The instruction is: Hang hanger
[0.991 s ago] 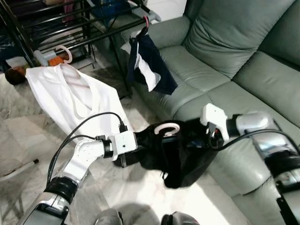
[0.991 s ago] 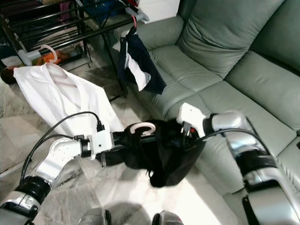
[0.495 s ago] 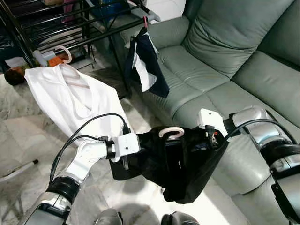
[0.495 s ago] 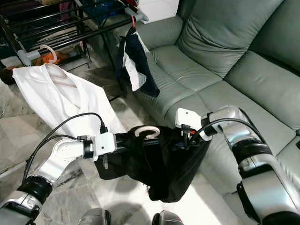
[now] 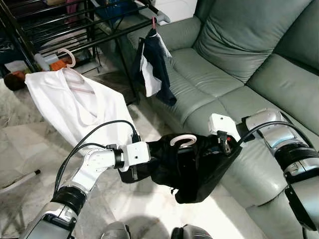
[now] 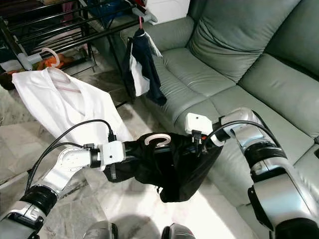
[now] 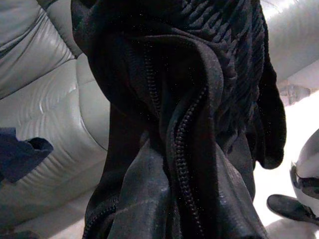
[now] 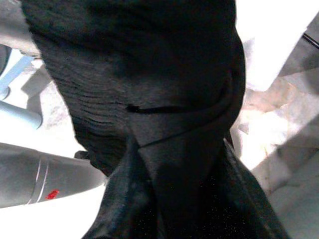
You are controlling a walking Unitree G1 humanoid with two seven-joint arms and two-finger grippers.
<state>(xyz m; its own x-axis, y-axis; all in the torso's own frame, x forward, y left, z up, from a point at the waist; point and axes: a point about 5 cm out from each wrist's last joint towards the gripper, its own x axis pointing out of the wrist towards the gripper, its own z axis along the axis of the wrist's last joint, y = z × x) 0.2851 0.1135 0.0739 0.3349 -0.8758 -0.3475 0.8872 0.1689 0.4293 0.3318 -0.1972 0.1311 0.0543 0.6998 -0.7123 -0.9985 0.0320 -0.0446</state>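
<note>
A black zip jacket [image 5: 195,172] on a hanger with a pale pink hook [image 5: 183,141] hangs in the air between my two arms, above the floor in front of the sofa. My left gripper [image 5: 149,160] is buried in the jacket's left side. My right gripper [image 5: 221,150] is buried in its right shoulder. Both hold the cloth up, and the fingers are hidden by it. In the left wrist view the jacket's zip [image 7: 182,144] and ribbed fabric sit close. The right wrist view has dark jacket folds [image 8: 164,124] close up.
A black clothes rack [image 5: 75,30] stands at the back left. A white shirt [image 5: 79,107] on a pink hanger and a navy garment [image 5: 155,62] hang from it. The green leather sofa [image 5: 239,50] runs along the right. Marble floor lies below.
My right arm drew in toward the left, and the jacket bunched between the grippers; its hem sagged, then rose. The navy garment on the rack swung to the left.
</note>
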